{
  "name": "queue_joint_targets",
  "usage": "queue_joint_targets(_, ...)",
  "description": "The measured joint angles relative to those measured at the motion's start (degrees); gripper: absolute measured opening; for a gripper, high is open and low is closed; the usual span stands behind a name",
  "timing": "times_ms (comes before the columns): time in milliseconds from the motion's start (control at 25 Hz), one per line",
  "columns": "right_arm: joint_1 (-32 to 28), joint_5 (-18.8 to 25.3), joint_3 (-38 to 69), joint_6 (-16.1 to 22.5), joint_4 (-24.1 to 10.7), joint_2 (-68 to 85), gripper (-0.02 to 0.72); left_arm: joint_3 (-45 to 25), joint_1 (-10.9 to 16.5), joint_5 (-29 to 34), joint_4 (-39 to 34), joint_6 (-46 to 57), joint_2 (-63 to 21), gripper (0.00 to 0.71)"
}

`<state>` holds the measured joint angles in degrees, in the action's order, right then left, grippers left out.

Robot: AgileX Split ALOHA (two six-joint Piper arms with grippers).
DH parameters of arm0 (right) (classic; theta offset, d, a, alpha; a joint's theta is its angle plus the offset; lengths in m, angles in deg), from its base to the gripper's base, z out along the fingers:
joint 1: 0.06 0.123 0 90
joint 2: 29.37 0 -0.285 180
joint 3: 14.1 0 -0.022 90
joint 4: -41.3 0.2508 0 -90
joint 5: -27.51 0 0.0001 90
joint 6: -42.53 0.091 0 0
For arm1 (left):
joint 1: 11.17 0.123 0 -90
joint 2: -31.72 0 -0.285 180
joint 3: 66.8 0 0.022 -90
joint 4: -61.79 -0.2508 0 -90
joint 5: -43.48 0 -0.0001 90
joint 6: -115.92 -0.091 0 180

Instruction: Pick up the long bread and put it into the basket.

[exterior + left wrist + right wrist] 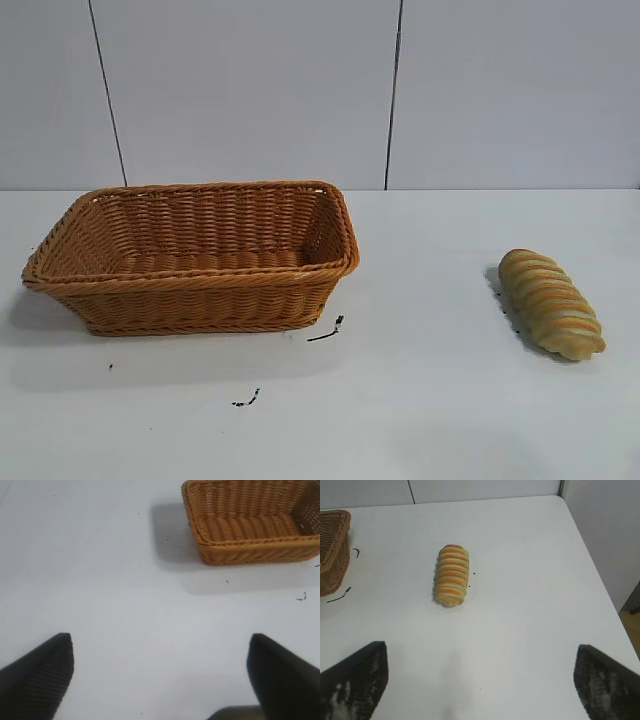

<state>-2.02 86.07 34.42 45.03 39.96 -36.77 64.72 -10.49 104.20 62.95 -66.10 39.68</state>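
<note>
The long bread (552,303), a tan loaf with orange-brown spiral stripes, lies on the white table at the right; it also shows in the right wrist view (452,575). The basket (190,285), orange-brown wicker and empty, stands at the left and shows in the left wrist view (250,547); its corner shows in the right wrist view (332,550). Neither arm shows in the exterior view. My right gripper (481,652) is open and empty, some way short of the bread. My left gripper (160,645) is open and empty, apart from the basket.
Small black marks (327,331) lie on the white table (420,400) in front of the basket. The table's right edge (592,575) runs well to the right of the bread, with a wall panel beyond. A grey panelled wall stands behind the table.
</note>
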Motion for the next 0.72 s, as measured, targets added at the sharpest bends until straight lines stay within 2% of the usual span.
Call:
queue_joint_targets(480,0.00,0.00,0.00,-0.39,0.00,-1.06,0.690,0.00,0.00,0.00,0.00,0.00,0.00,0.693)
queue_joint_targets(720,0.00,0.03,-3.73,-0.46,0.20,-14.46,0.690,0.00,0.00,0.00,0.00,0.00,0.00,0.693)
